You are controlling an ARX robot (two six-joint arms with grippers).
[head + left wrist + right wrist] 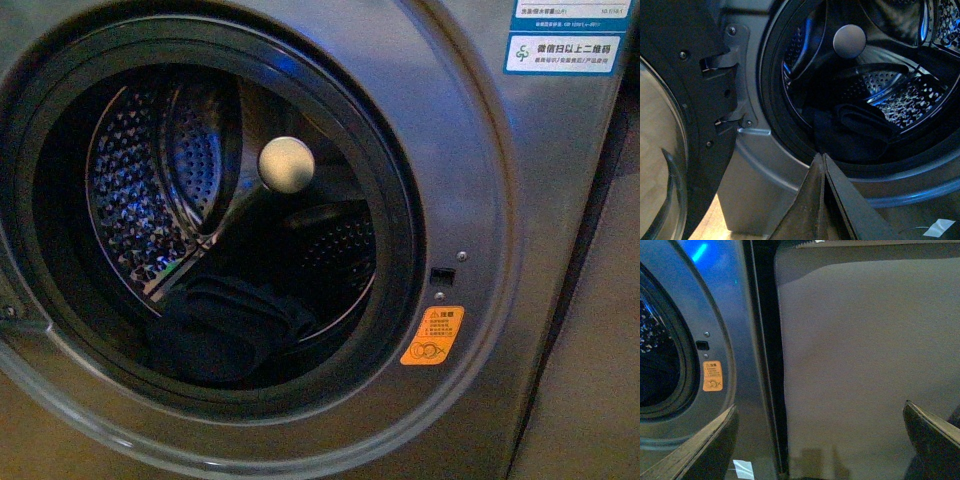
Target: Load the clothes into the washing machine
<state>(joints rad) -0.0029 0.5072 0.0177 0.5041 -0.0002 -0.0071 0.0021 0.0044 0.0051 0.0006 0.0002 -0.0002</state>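
Note:
The dark navy clothes (225, 325) lie bunched at the bottom of the perforated steel drum of the grey washing machine (480, 170), whose porthole stands open. They also show in the left wrist view (852, 131), inside the drum. My left gripper (820, 156) is shut and empty, just outside the lower rim of the porthole. My right gripper (820, 412) is open and empty, off to the machine's right side, facing a plain grey panel. Neither arm shows in the front view.
The open door (670, 150) with its glass bowl hangs at the machine's left on a hinge (732, 75). An orange warning sticker (432, 336) and blue-white labels (563, 40) mark the front. A grey panel (865, 365) stands beside the machine across a dark gap.

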